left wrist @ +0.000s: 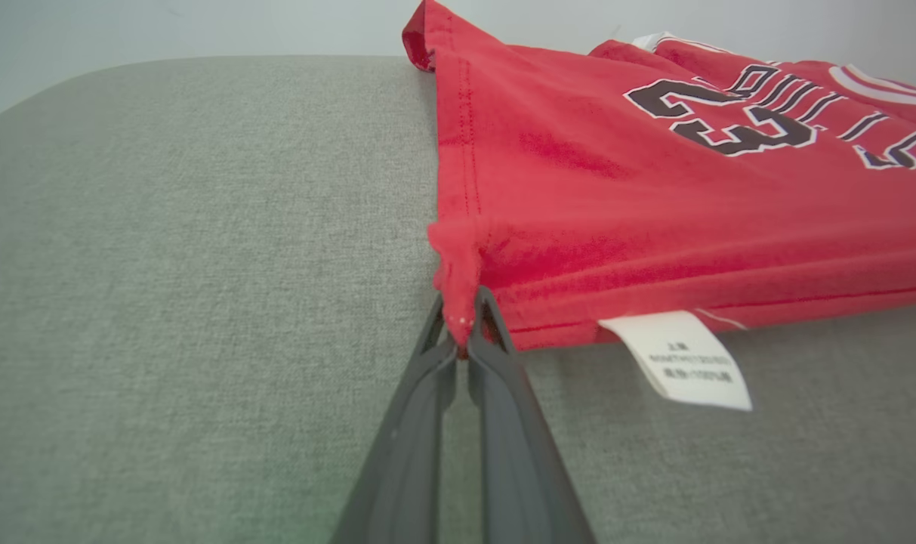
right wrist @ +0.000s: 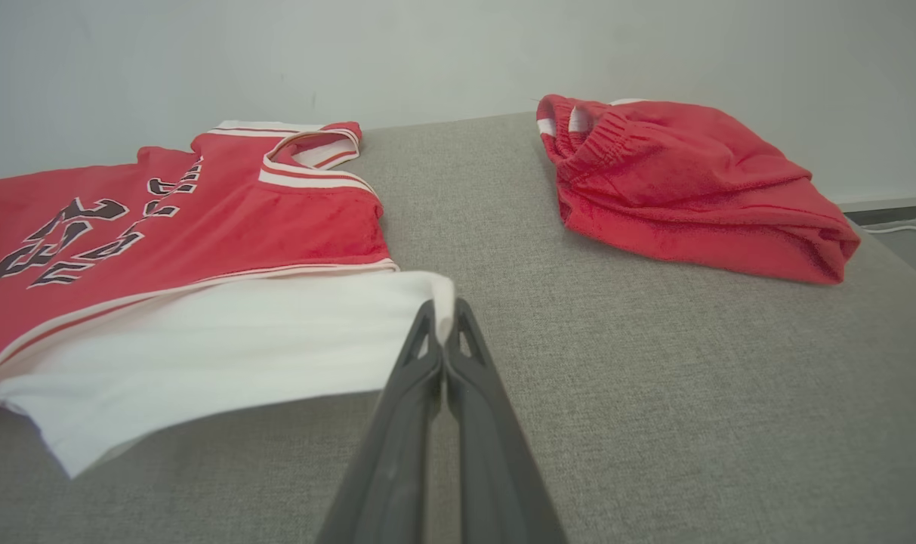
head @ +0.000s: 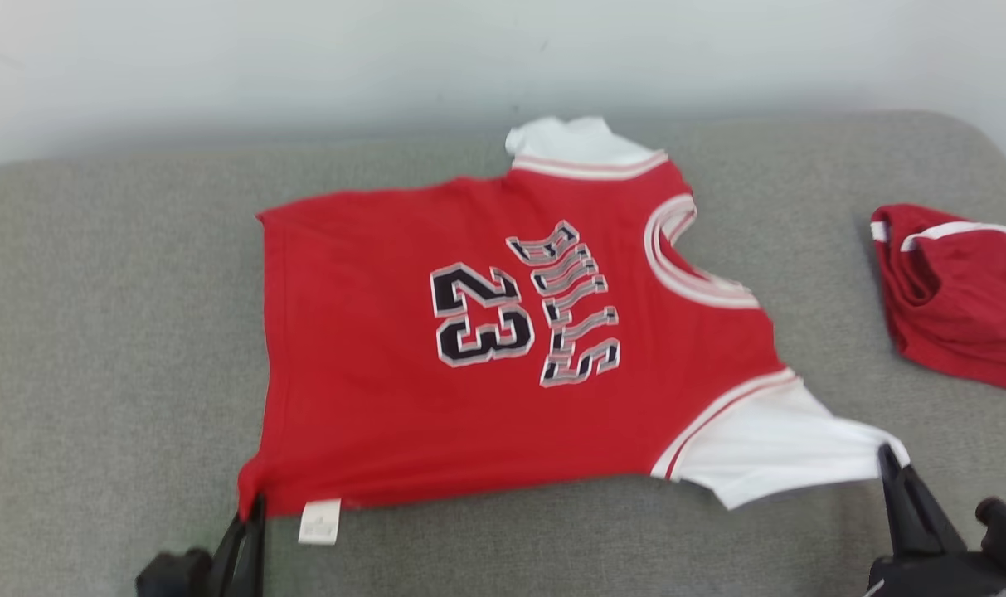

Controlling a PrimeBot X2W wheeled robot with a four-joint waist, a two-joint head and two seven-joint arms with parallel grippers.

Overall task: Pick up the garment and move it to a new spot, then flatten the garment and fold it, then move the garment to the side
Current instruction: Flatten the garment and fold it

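Observation:
The garment (head: 469, 348) is a red basketball shirt with white sleeves and the number 23, spread print-up on the grey cushion (head: 96, 332). My left gripper (head: 254, 502) is shut on its near hem corner, and in the left wrist view the red fabric (left wrist: 578, 189) bunches between the fingertips of that gripper (left wrist: 459, 321). My right gripper (head: 884, 454) is shut on the tip of the near white sleeve (head: 784, 448). The right wrist view shows the sleeve's edge (right wrist: 276, 340) pinched at that gripper's tips (right wrist: 444, 317).
A pair of folded red shorts (head: 959, 290) lies at the cushion's right side, a little beyond the sleeve (right wrist: 692, 196). A white care label (left wrist: 684, 359) hangs from the shirt's near hem. A pale wall (head: 386, 58) runs behind the cushion.

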